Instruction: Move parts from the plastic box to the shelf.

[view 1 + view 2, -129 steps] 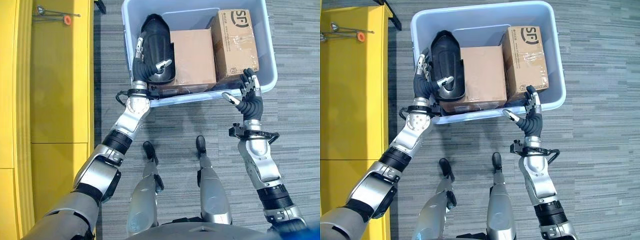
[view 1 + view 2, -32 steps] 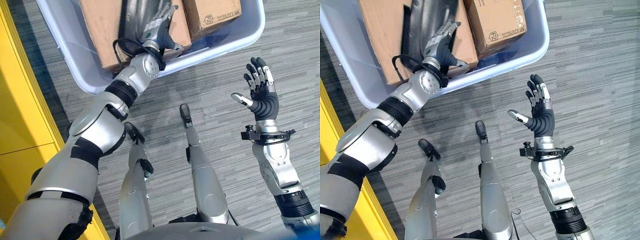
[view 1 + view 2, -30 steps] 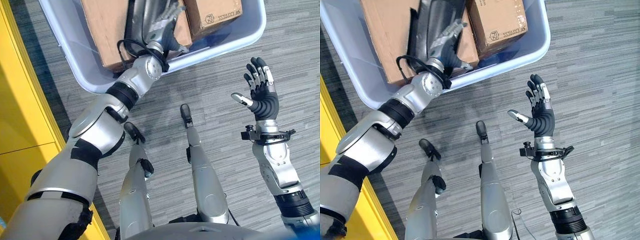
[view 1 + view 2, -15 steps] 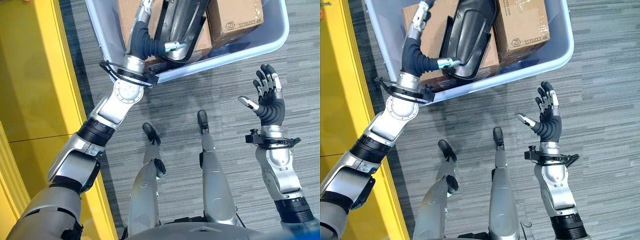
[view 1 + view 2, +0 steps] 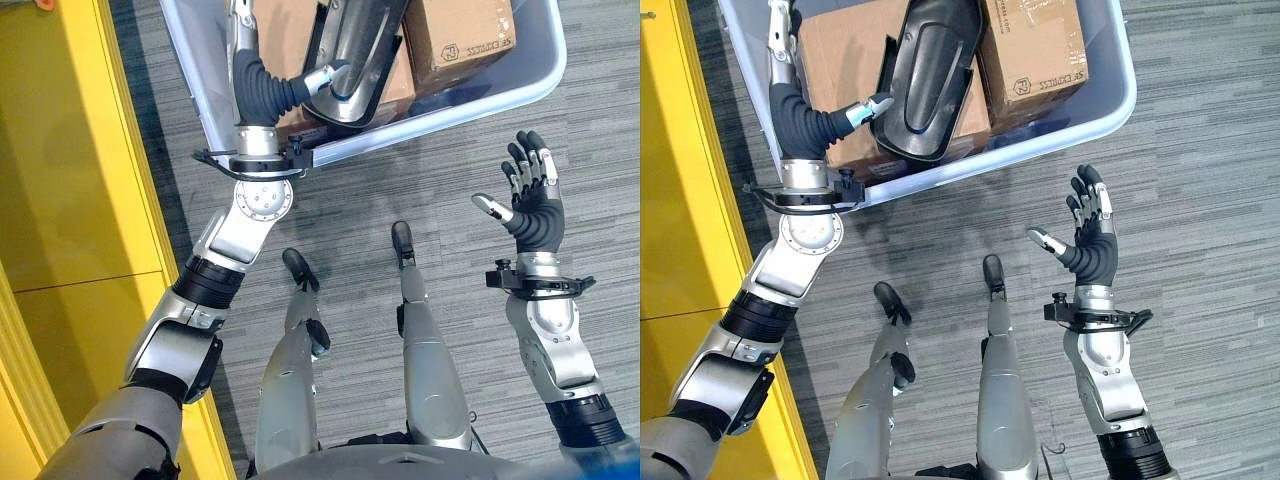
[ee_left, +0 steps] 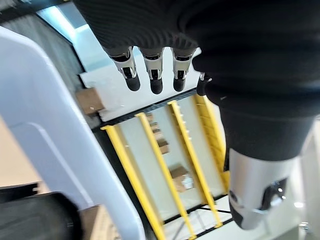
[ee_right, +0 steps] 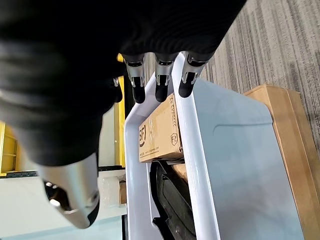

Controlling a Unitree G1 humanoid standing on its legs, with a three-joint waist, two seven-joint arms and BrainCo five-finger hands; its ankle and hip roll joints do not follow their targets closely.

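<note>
The grey striped carpet floor carries the pale blue plastic box, with the yellow shelf beside it.

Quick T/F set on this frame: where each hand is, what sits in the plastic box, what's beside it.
1. The left hand is above the plastic box, its thumb clear of the black moulded part. True.
2. The right hand is shut on a cardboard box. False: it is open, raised over the grey carpet, holding nothing.
3. Two cardboard boxes lie in the plastic box, a larger one and a smaller one. True.
4. The black moulded part lies on the floor. False: it sits in the plastic box, resting on the larger cardboard box.
5. A yellow shelf runs along the robot's left. True.
</note>
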